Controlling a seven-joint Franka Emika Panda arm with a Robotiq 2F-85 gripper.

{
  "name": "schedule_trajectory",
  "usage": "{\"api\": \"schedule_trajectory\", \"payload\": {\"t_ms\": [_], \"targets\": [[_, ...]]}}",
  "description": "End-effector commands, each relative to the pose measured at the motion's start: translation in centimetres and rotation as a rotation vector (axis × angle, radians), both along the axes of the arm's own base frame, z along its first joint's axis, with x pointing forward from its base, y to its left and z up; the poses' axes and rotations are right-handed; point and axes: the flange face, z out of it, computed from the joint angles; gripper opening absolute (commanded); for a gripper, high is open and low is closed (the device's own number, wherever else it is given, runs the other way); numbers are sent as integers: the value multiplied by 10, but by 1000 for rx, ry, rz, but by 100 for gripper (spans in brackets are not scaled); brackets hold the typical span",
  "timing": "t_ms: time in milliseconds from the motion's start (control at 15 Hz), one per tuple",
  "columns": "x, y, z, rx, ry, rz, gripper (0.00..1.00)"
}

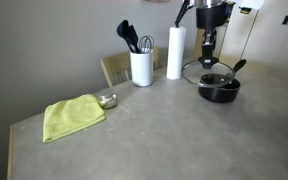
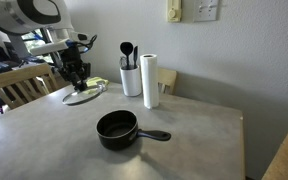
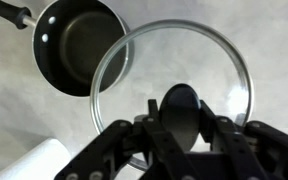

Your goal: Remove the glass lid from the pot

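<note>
lid (image 3: 184, 55): was off the pot, gripped by its dark knob; in both exterior views (image 1: 194, 71) (image 2: 84, 96) it was well above the desk, near the pot
gripper (image 3: 180, 108): clenched on the lid's knob, one finger on each side of it in the wrist view; came down from above in both exterior views (image 1: 209, 58) (image 2: 77, 80)
pot (image 2: 116, 128): uncovered, upright on the desk, away from the edges, apart from the lid; also seen just in front of the lid (image 1: 219, 90) and at the wrist view's top (image 3: 79, 45)
handle (image 2: 156, 134): long, black, stuck out sideways, away from the lid
holder (image 2: 131, 80): white, dark utensils in it, near the desk's far edge
roll (image 2: 151, 80): white, upright, just beside the holder
cloth (image 1: 72, 117): green, lay folded near a desk corner, well apart from the pot
bowl (image 1: 107, 100): small, shiny, touching the cloth
desk (image 1: 164, 130): grey top
</note>
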Motion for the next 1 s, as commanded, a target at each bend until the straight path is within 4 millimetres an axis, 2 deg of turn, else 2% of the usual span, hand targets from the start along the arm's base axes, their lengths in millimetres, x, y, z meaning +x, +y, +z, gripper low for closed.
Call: {"api": "schedule_trajectory", "payload": {"t_ms": [0,67,200,467,667,933], "targets": [[9,59,-15,-19,-5,-6,15],[12,71,-29,-18,-14,32,15],[17,84,-63,-48,-10,53,15],[24,89,-123,-77,12,-16,15],[35,95,-145,-68,31,-98,15],[48,100,-148,-26,27,-170,15]]}}
